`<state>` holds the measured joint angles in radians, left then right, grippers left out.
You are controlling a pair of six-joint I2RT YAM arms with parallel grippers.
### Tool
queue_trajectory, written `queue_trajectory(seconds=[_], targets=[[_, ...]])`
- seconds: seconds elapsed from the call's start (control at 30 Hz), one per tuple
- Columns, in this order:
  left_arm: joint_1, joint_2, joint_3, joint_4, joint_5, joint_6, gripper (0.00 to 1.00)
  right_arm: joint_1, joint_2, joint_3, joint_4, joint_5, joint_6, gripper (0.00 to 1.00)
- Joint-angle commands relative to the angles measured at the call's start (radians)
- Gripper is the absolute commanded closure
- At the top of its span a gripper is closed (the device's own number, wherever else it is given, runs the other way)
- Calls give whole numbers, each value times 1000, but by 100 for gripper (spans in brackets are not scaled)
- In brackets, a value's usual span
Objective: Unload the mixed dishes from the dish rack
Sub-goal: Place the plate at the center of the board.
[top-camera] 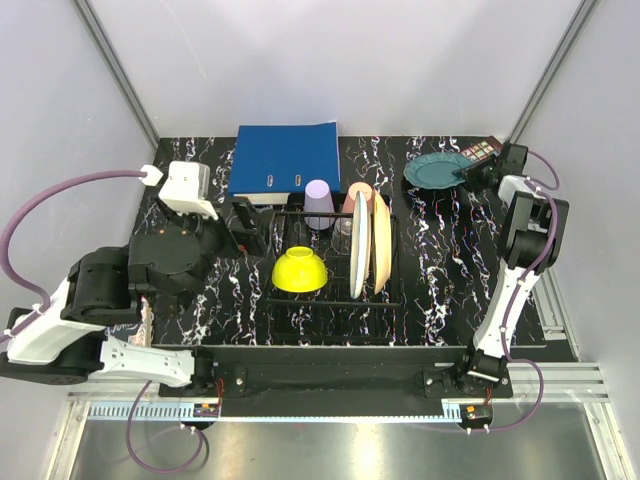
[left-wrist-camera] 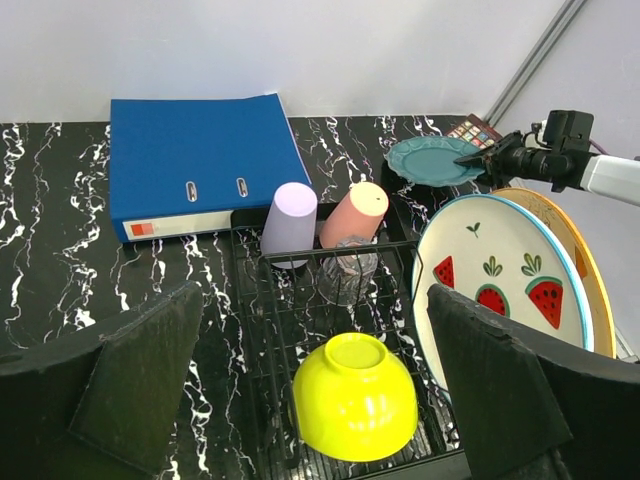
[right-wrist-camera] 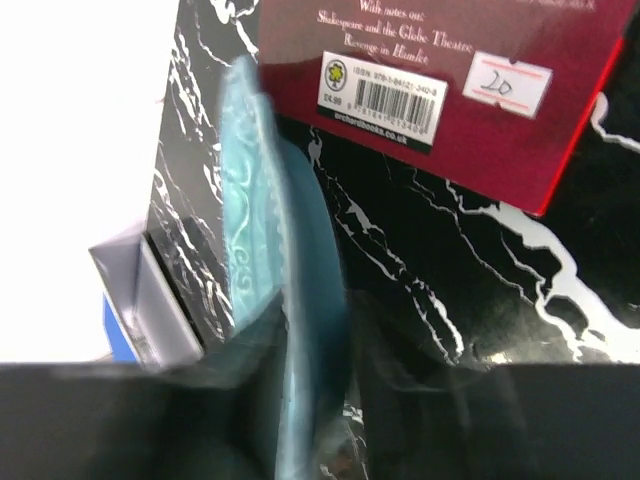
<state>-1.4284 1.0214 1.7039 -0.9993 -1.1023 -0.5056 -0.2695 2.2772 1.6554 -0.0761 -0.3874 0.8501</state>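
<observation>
Binder (top-camera: 285,155) behind rack (top-camera: 340,302); bowl (top-camera: 299,269), cups (top-camera: 319,203), plates (top-camera: 368,240) in rack; lone plate (top-camera: 436,170) far right.

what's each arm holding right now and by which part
The right jaws grip the teal plate by its right-hand rim. The left jaws are open, holding nothing.

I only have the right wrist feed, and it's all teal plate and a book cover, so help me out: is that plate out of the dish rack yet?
Observer: Yes. The teal plate is held tilted over the table at the far right, outside the dish rack, the right gripper at its rim.
Operator: What's left in the rack?
Observer: A yellow bowl, a lilac cup, a salmon-pink cup, a clear glass, plus the watermelon plate and peach plate standing on edge.
Operator: And the left arm?
Observer: The left gripper hangs wide open, facing the rack, holding nothing.
</observation>
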Motion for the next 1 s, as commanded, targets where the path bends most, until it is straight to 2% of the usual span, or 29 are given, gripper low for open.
queue_trajectory(seconds=[0.0, 0.17, 0.23, 0.37, 0.7, 0.8, 0.93, 0.97], targets=[[16, 20, -6, 68, 42, 7, 1, 3, -5, 21, -57, -13, 58, 53], [25, 31, -7, 77, 62, 16, 1, 3, -42, -17, -99, 1, 60, 37], [26, 26, -16, 87, 71, 16, 1, 3, -57, -29, -125, 7, 61, 27], [48, 25, -24, 96, 94, 18, 1, 3, -120, -65, -177, 48, 61, 16], [94, 28, -44, 106, 159, 22, 1, -40, -264, -213, -269, 108, 29, 12], [112, 34, -50, 108, 159, 21, 1, -53, -372, -304, -268, 153, 37, 12], [161, 40, -40, 125, 199, 48, 1, -37, -655, -422, -231, 226, 75, 14], [175, 42, -38, 158, 237, 62, 1, -7, -698, -419, -273, 279, 78, 15]])
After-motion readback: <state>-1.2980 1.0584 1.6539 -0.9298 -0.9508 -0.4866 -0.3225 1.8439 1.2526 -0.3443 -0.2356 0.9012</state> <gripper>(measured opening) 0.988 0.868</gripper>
